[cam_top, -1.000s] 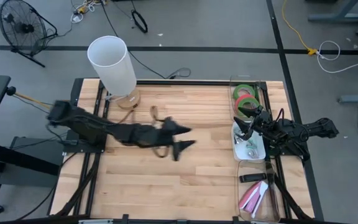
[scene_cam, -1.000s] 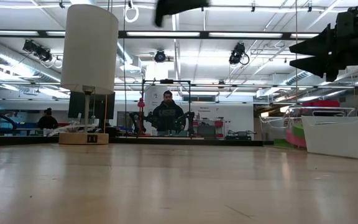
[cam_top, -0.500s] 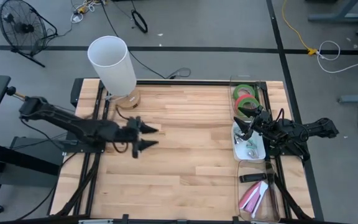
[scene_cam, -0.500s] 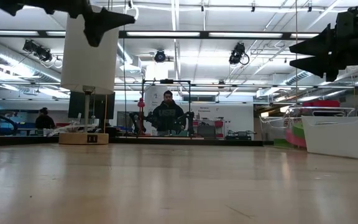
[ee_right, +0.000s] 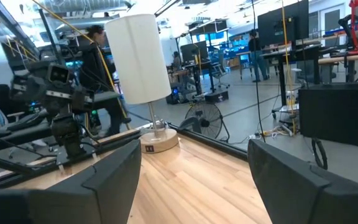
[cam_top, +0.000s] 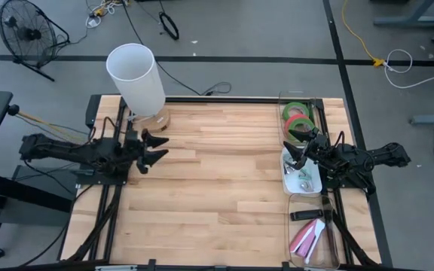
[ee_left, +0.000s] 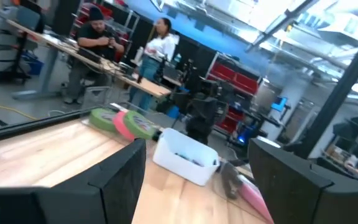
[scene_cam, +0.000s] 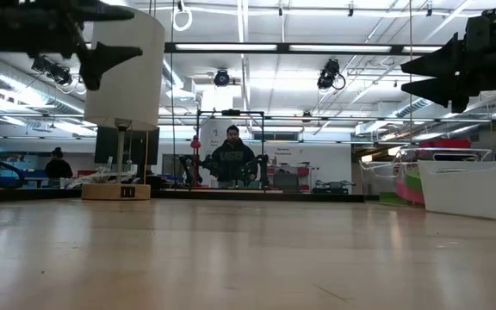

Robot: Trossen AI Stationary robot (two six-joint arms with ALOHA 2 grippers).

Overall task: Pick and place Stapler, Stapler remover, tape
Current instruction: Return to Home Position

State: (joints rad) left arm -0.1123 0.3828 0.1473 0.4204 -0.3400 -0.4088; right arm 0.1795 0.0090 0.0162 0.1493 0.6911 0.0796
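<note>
The high and left wrist views show the pink stapler (cam_top: 304, 239), in the bin at one end of the table's right edge; the tape (cam_top: 297, 114) lies in the bin at the other end. The left gripper (cam_top: 159, 147), spread and empty, has pulled back from mid-table to the left edge by the lamp (cam_top: 136, 75). The right gripper (cam_top: 298, 149), also spread and empty, stays over the white bin (cam_top: 307, 183).

A robotics lab: exposed ceiling ducts (scene_cam: 3, 71) and strip lights (scene_cam: 317, 47), people (ee_left: 97, 34) working at benches with monitors (ee_right: 278, 22), red cabinets (ee_left: 232, 78), a floor fan (cam_top: 22, 31) and loose cables (cam_top: 399, 60) on bare concrete.
</note>
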